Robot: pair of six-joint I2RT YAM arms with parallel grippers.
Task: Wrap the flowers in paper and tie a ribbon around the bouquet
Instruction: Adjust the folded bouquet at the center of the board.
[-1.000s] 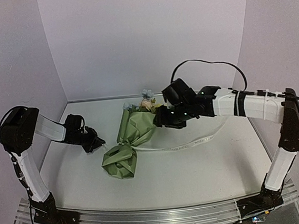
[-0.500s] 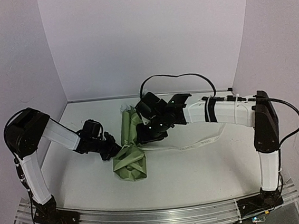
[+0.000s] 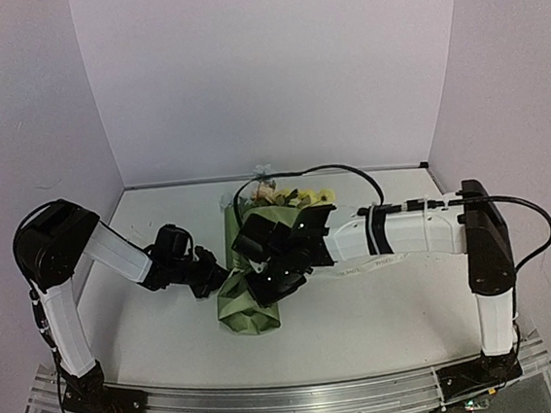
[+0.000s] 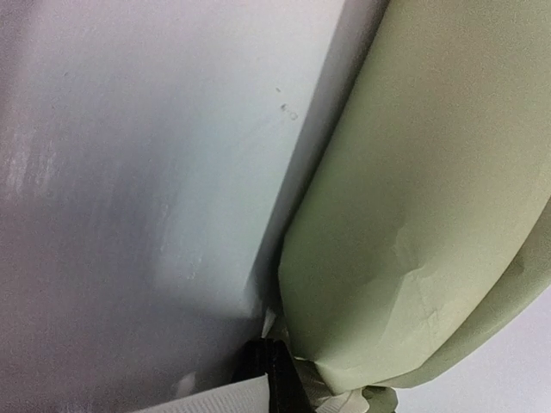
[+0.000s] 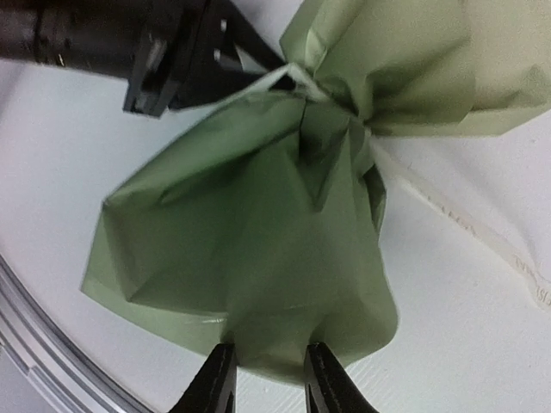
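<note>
At the bouquet [image 3: 244, 305], right gripper [image 5: 269, 379] (fingers [image 5: 325, 383] apart) has arrived; left gripper [image 3: 216, 279] shut.

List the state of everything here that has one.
Bouquet: wrapped, lying flat, waist pinched.
Flowers: inside the paper, blooms out.
Ribbon: round the waist, one end in the left gripper, the other trailing on the table.
Left gripper: shut, at the waist.
Right gripper: open, straddling the paper's tail edge.

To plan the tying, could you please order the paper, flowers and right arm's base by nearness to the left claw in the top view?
1. The paper, right beside the left claw.
2. The flowers, at the back.
3. The right arm's base, near right.
</note>
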